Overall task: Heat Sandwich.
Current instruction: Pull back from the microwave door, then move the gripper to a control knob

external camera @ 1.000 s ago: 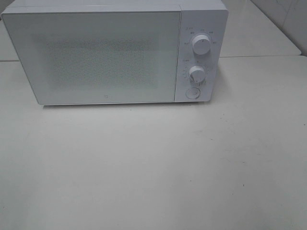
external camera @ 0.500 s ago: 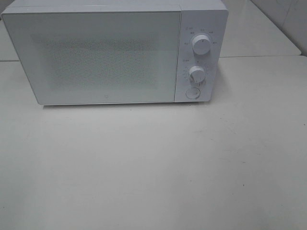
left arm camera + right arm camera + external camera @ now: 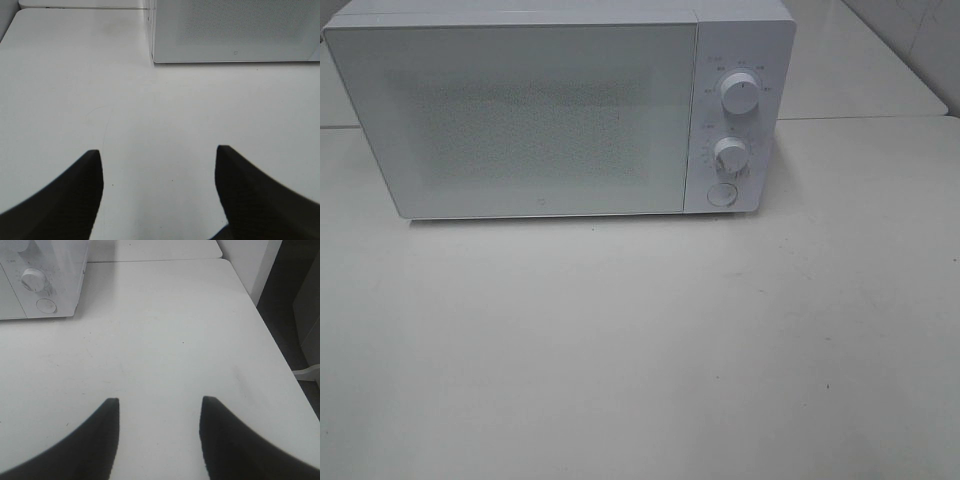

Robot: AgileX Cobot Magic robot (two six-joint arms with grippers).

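Note:
A white microwave [image 3: 560, 110] stands at the back of the white table [image 3: 640, 350] with its door shut; it has two round knobs [image 3: 740, 92] and a button [image 3: 721, 195] on its right panel. The sandwich is out of view in every frame. Neither gripper shows in the high view. In the left wrist view my left gripper [image 3: 159, 152] is open over bare table, the microwave's lower left corner [image 3: 235, 30] ahead of it. In the right wrist view my right gripper [image 3: 160, 402] is open and empty above the table, to the right of the microwave's control panel [image 3: 40, 280].
The table's right edge [image 3: 265, 330] runs close beside the right gripper, with dark floor beyond it. A second white table surface [image 3: 860, 70] lies behind the microwave.

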